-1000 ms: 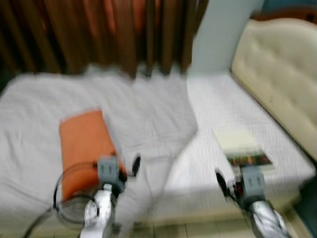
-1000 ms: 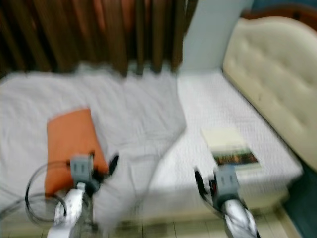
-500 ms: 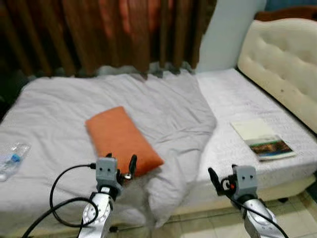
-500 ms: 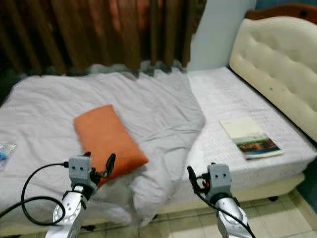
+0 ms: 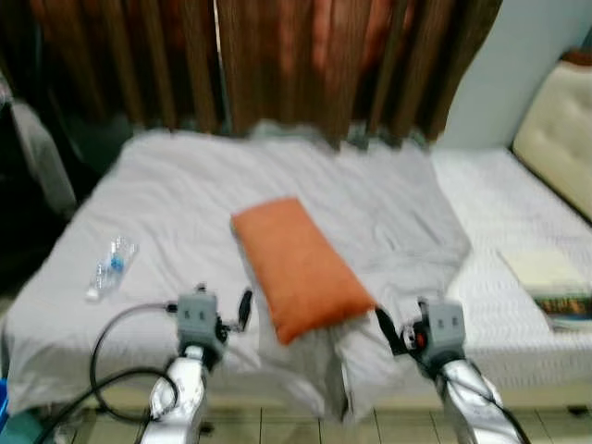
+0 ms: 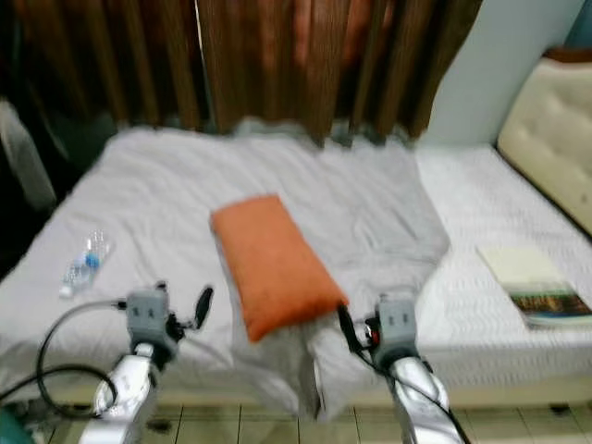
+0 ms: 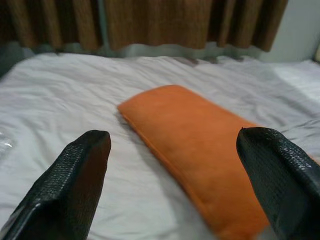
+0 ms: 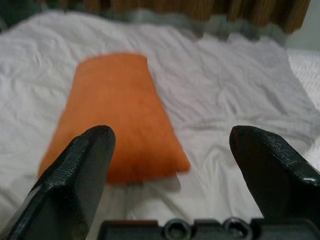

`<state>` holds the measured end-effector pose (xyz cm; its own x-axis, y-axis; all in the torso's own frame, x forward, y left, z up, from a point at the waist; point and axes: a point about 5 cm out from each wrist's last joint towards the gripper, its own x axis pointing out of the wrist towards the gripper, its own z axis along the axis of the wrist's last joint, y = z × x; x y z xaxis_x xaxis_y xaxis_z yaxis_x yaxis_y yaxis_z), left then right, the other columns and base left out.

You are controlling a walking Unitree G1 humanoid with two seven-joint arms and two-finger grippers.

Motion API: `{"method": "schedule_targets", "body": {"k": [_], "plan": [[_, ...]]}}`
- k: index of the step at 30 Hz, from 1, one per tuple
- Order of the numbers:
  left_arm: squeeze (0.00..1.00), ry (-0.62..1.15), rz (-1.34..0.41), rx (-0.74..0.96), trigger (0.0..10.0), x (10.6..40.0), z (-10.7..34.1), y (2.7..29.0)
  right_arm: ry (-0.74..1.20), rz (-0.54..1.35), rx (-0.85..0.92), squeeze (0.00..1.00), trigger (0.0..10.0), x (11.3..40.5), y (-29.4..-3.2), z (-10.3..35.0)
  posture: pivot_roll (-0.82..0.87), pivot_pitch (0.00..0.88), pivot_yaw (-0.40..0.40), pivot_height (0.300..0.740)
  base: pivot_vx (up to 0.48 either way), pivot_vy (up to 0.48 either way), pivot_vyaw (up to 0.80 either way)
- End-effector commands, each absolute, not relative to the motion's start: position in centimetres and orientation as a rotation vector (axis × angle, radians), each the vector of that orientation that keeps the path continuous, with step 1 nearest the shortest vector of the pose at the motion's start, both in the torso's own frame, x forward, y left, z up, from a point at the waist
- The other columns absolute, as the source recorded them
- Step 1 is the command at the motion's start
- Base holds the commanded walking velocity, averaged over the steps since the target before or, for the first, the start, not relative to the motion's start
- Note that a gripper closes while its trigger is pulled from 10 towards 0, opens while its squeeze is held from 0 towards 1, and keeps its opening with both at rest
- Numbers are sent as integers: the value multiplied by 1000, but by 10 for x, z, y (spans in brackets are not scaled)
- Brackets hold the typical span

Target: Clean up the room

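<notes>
A clear plastic water bottle (image 5: 109, 268) lay on its side on the grey sheet (image 5: 176, 213), well off to the left of the left end effector (image 7: 170, 185) and a little beyond it. That left end effector was held up at the near edge of the bed (image 5: 518, 361), its two black fingers (image 7: 75, 185) spread wide apart with nothing between them; a black cable (image 5: 116, 338) looped down from its wrist. Just to its right and slightly ahead lay an orange pillow (image 5: 301, 268), set at a slant on the rumpled sheet, its near end close to the bed's edge and lying between the two end effectors. The right end effector (image 8: 180, 175) was held up just right of that near end, fingers (image 8: 75, 175) likewise parted and empty, touching nothing. Farther right of it, on the bare white mattress (image 5: 518, 231), a book (image 5: 553, 287) lay flat near the edge. Beyond that stood a cream tufted headboard (image 5: 555, 134). Brown curtains (image 5: 277, 65) hung behind the bed, well ahead of both end effectors
</notes>
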<state>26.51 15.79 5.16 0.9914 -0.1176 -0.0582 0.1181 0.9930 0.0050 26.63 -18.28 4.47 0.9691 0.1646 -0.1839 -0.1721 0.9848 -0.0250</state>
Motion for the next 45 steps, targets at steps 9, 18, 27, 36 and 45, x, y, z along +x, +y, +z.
{"method": "schedule_targets", "body": {"k": [9,18,27,36,45], "plan": [[0,48,-189,11,10000,275,58,145,206,137,-48,0,10000,266,-192,39,-48,21,-11,740,480,0,0],[0,66,-214,27,10000,275,57,143,207,137,-44,0,10000,263,-193,38,-57,30,-6,740,480,0,0],[0,93,-225,35,10000,273,52,142,213,134,-39,0,10000,261,-193,37,-59,40,-4,740,160,0,0],[0,88,-235,27,10000,274,53,140,208,142,-48,0,10000,263,-192,39,-63,42,-5,740,387,-280,0],[0,116,-216,6,10000,272,48,141,205,170,-58,0,10000,269,-191,43,-60,39,-7,740,266,-122,0]]}}
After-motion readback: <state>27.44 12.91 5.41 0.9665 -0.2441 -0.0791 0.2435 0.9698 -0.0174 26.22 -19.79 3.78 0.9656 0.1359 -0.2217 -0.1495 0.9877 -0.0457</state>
